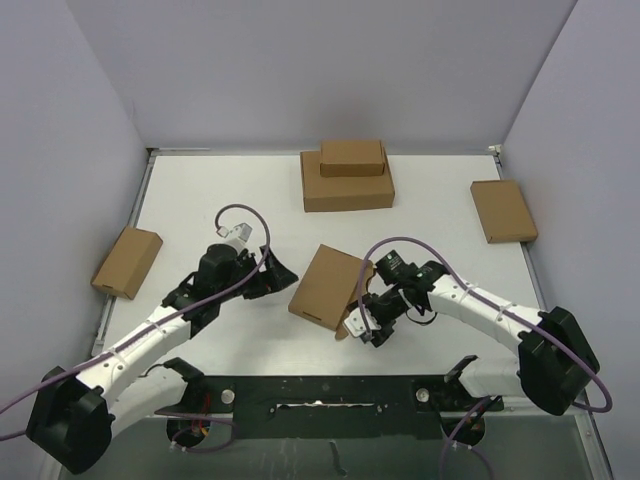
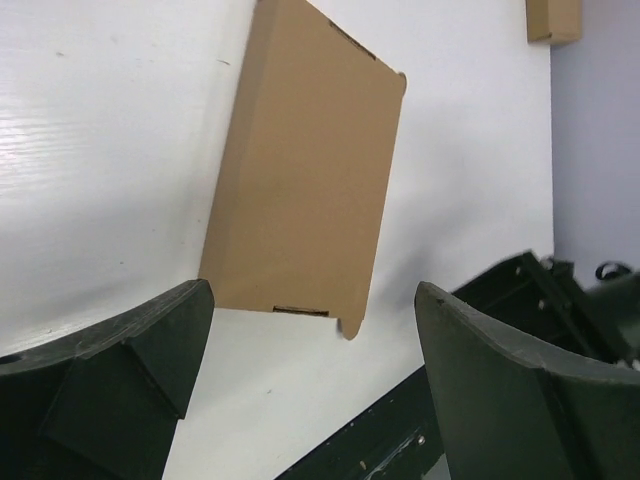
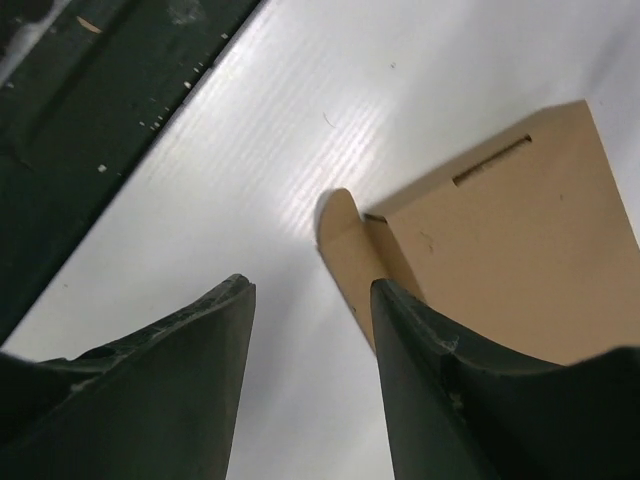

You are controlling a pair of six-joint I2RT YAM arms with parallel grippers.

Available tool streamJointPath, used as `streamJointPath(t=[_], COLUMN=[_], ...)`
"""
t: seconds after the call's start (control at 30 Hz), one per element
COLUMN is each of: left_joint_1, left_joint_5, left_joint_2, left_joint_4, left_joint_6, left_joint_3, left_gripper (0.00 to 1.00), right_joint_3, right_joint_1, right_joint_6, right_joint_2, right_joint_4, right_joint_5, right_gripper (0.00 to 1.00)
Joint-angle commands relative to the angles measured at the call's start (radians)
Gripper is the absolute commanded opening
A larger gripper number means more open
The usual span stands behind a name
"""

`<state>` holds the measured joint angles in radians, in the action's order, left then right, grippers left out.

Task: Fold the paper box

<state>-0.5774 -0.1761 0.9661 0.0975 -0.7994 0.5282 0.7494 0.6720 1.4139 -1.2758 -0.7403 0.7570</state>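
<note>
My box (image 1: pixel 328 288) lies mid-desk (image 1: pixel 210 200), its plain brown face up, with a slot by its near edge and a rounded tab jutting at the corner. My left pincer (image 1: pixel 280 272) stands wide just beside its left edge. My right pincer (image 1: pixel 362 325) is parted at that tab, gripping nothing. White desk shows between the box and the stacked boxes (image 1: pixel 347 180) behind.

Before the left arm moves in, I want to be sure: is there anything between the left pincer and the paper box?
Nothing visible. The open left pincer faces the paper box, and only white table shows between them.
</note>
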Motion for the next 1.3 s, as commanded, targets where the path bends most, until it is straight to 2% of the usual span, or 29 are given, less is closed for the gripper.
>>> streamJointPath(t=[0.0, 0.07, 0.13, 0.33, 0.4, 0.57, 0.73, 0.87, 1.13, 1.27], left_joint_1=[0.102, 0.139, 0.146, 0.155, 0.16, 0.182, 0.207, 0.207, 0.206, 0.206], left_joint_5=[-0.089, -0.168, -0.189, -0.216, -0.241, -0.326, -0.409, -0.401, -0.337, -0.329], left_joint_2=[0.028, 0.048, 0.08, 0.193, 0.236, 0.309, 0.368, 0.396, 0.42, 0.419], left_joint_4=[-0.103, -0.225, -0.241, -0.065, -0.017, 0.004, -0.061, -0.104, -0.098, -0.164], left_joint_6=[-0.134, -0.216, -0.248, -0.098, -0.038, 0.036, 0.01, -0.036, -0.003, -0.023], left_joint_3=[0.029, 0.002, 0.024, 0.167, 0.203, 0.226, 0.204, 0.163, 0.162, 0.107], left_gripper=[0.81, 0.79, 0.78, 0.78, 0.78, 0.78, 0.77, 0.77, 0.77, 0.77], right_joint_3=[0.033, 0.025, -0.004, -0.056, -0.059, -0.048, -0.047, -0.026, -0.033, -0.015], right_joint_1=[0.05, 0.053, 0.055, 0.083, 0.087, 0.096, 0.205, 0.301, 0.32, 0.353], right_joint_6=[-0.029, -0.056, -0.101, -0.236, -0.26, -0.391, -0.461, -0.484, -0.549, -0.571], right_joint_2=[0.032, 0.034, 0.044, 0.057, 0.048, 0.019, -0.033, -0.092, -0.102, -0.137], right_joint_4=[-0.043, -0.031, -0.001, 0.077, 0.106, 0.175, 0.249, 0.276, 0.333, 0.347], right_joint_5=[0.064, 0.051, 0.027, -0.091, -0.107, -0.13, -0.243, -0.355, -0.436, -0.49], right_gripper=[0.5, 0.49, 0.49, 0.47, 0.42, 0.39, 0.38, 0.4, 0.4, 0.4])
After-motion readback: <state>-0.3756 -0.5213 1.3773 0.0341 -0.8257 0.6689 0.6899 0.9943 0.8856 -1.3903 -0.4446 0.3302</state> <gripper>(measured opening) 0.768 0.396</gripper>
